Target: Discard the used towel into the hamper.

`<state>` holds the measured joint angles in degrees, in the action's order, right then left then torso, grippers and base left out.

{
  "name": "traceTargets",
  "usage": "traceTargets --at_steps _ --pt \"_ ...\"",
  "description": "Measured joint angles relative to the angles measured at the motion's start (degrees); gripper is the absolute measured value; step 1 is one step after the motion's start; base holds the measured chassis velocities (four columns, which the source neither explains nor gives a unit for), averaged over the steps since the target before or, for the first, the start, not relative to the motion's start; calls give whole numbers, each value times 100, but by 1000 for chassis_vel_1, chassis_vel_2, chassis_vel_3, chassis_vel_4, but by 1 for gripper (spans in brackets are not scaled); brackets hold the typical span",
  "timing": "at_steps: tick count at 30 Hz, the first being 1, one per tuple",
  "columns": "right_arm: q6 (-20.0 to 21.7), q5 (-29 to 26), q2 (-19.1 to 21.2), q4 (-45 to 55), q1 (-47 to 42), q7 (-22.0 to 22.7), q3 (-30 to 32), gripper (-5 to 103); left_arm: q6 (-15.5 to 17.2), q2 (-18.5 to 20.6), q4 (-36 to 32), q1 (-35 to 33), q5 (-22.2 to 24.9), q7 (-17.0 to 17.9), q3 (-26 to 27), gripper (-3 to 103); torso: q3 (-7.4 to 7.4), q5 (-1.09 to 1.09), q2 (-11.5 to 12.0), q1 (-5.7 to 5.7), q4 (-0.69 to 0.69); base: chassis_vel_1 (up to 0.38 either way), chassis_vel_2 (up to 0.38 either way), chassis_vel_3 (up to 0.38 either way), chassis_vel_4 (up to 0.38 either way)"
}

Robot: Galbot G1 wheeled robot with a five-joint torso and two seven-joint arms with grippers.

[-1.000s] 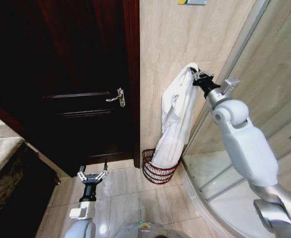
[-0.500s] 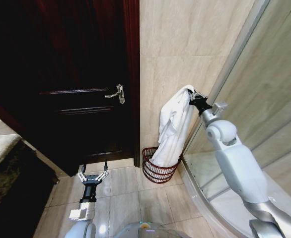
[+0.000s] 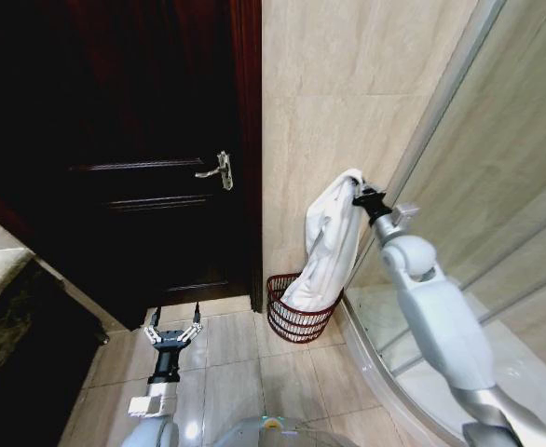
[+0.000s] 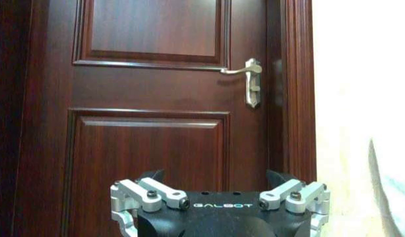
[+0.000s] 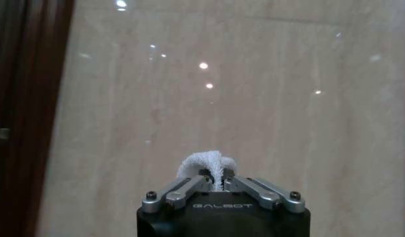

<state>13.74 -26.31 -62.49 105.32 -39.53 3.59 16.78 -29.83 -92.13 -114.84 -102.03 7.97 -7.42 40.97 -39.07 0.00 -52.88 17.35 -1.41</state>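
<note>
A white towel point(image 3: 330, 240) hangs from my right gripper point(image 3: 360, 195), which is shut on its top fold against the tiled wall. The towel's lower end drapes into the hamper point(image 3: 292, 321), a small reddish-brown wire basket on the floor in the corner by the door frame. In the right wrist view a tuft of the towel point(image 5: 207, 164) sticks out between the closed fingers point(image 5: 182, 188). My left gripper point(image 3: 172, 326) hangs low over the floor tiles, open and holding nothing; in the left wrist view it point(image 4: 219, 197) faces the door.
A dark wooden door point(image 3: 133, 168) with a metal handle point(image 3: 219, 170) stands left of the hamper. A glass shower enclosure point(image 3: 469, 186) with a curved base runs along the right. A dark cabinet with a stone countertop stands at far left. Beige tiles point(image 3: 245, 372) cover the floor.
My right gripper has come down along the wall with the towel, so more of the towel now rests in the hamper. The left arm has stayed where it was.
</note>
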Motion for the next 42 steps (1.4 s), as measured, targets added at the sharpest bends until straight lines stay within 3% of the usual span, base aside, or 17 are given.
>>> traceTargets --at_steps 3,12,24,33,37,42 --pt "-11 -69 -168 -23 5 48 28 4 0 0 -23 -2 -1 6 14 100 65 0 111 -48 -1 0 0 0 0" --pt "-136 19 -101 -413 -263 28 342 4 8 0 -25 31 9 12 -9 100 200 1 351 -152 1 0 0 0 0" --pt "-305 284 -435 -539 -406 34 48 4 -29 0 -23 -22 93 18 43 100 360 1 640 -280 0 0 0 0 0" --pt "-239 -90 -440 -304 -237 223 226 4 -66 0 -41 -47 95 20 13 100 499 -2 879 -384 -2 0 0 0 0" --pt "-421 331 -409 -537 -723 -16 391 4 -66 0 -41 -33 67 21 -25 100 562 3 996 -433 1 0 0 0 0" --pt "-550 426 -505 -728 -880 -51 545 4 -69 0 -66 -81 20 20 -58 100 629 2 1115 -486 0 0 0 0 0"
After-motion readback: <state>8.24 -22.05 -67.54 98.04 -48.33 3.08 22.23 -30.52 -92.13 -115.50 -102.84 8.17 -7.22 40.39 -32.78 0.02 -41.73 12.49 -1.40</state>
